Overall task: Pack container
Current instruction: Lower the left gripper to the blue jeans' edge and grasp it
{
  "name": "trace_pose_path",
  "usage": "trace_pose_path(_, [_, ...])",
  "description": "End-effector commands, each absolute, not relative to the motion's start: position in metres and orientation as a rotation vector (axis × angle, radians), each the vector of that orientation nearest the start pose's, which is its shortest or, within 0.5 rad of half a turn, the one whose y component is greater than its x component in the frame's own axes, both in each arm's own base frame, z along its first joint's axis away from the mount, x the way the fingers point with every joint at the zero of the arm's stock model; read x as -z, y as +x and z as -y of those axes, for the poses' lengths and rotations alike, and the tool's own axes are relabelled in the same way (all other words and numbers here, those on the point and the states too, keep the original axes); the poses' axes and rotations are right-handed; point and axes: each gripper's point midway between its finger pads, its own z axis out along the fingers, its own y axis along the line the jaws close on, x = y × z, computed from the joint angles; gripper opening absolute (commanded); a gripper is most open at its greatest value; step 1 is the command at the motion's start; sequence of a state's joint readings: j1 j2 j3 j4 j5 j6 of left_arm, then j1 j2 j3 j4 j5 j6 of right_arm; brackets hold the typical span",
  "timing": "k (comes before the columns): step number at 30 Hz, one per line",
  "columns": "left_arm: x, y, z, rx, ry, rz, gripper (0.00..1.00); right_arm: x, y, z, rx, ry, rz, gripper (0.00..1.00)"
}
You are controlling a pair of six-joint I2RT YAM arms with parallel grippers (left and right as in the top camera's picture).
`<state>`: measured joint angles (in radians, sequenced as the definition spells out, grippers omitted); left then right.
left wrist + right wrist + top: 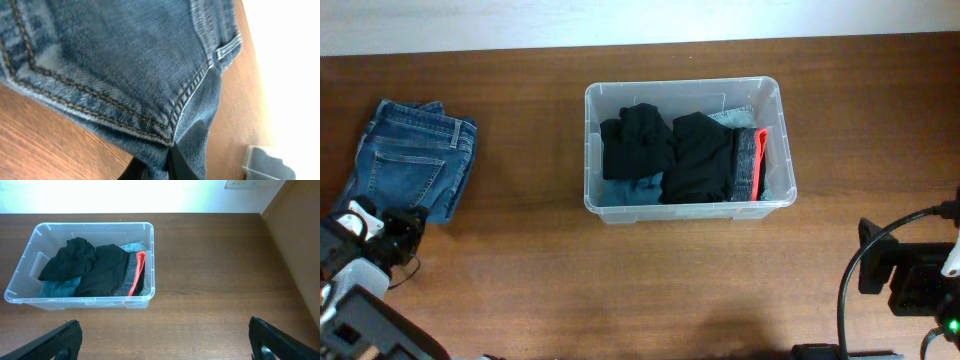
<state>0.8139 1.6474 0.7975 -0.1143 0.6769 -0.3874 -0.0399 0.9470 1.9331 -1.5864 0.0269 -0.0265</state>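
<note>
At the left of the overhead view a folded pair of jeans lies on the wooden worktop. The left jaws sit at its lower corner. In the left wrist view they look almost closed, with the denim's stitched edge pinched between their dark tips. Denim like this is probably heavy and limp, so lifted by one corner the fold would likely sag open; a bite on the thick seam should hold best. The container stands at the centre, well apart from the jeans, and is already part filled with black garments and a grey piece with a red band. Its clear plastic looks light, stiff and slick, and the rolled rim offers the surest hold. At the right, the right jaws stand wide apart with nothing between their fingers, short of the container
</note>
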Motion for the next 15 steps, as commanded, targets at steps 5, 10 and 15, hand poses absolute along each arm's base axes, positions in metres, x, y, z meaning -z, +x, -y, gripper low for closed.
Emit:
trace_pose_path(5, [-0.079,0.302,-0.178,0.621,-1.265,-2.105,0.01,-0.427,0.155,0.014,0.080,0.050,-2.168,0.98])
trace_pose_path(10, [-0.073,0.288,-0.162,0.674,-1.361,-2.143,0.01,-0.427,0.155,0.014,0.080,0.050,-2.168,0.99])
trace_pose_path(15, [-0.068,0.283,-0.169,0.611,-1.392,-2.153,0.02,-0.427,0.155,0.014,0.080,0.050,-2.168,0.99])
